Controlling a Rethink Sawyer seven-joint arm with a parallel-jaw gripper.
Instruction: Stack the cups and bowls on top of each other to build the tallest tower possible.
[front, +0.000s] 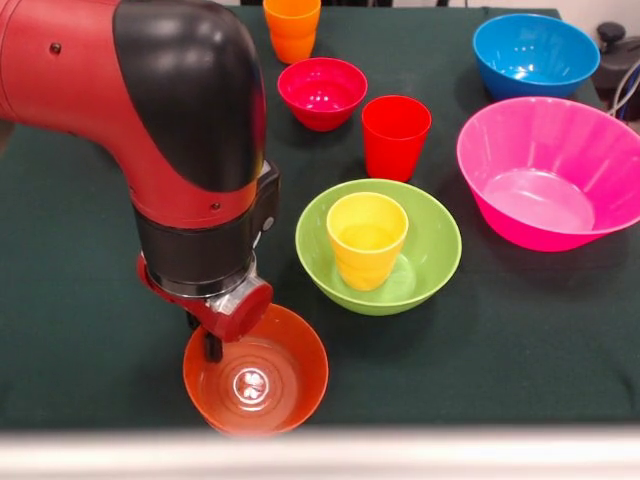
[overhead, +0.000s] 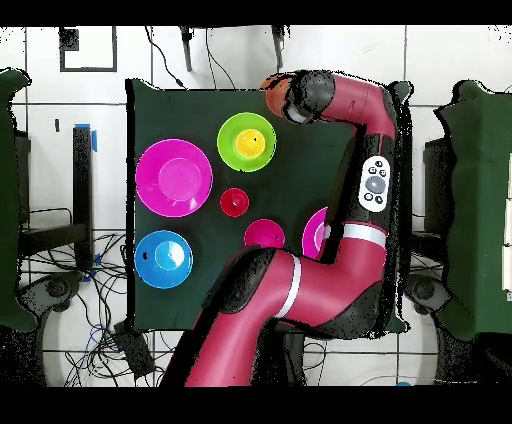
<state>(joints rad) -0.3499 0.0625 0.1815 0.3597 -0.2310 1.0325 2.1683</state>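
Gripper: the gripper (front: 212, 345) reaches down into the orange bowl (front: 256, 371) at the near edge of the surface (front: 80, 300); 2 dark fingers show below the red wrist, one on each side of the bowl's rim, so the jaws are narrow.
Front view only: the orange bowl's glossy inside and ringed flat bottom; the orange cup (front: 292, 29) at the far edge.
Overhead view only: a 2nd hot-pink bowl (overhead: 317, 232), half hidden under the arm (overhead: 330, 280); the whole arm bending across the surface's side; cables on the floor (overhead: 110, 330).
Both views: the yellow cup standing upright inside the lime-green bowl; the red cup upright just behind the green bowl; the small crimson bowl beside the red cup; large hot-pink bowl (front: 550, 175) and blue bowl (front: 535, 55) side by side, well apart from the gripper.
Tower: 2 pieces, yellow cup in lime-green bowl, near the surface's middle; nothing on top of the cup.
Obstruction: in the front view the arm's elbow covers the left part of the surface; from overhead the wrist covers most of the orange bowl, only a rim sliver showing.
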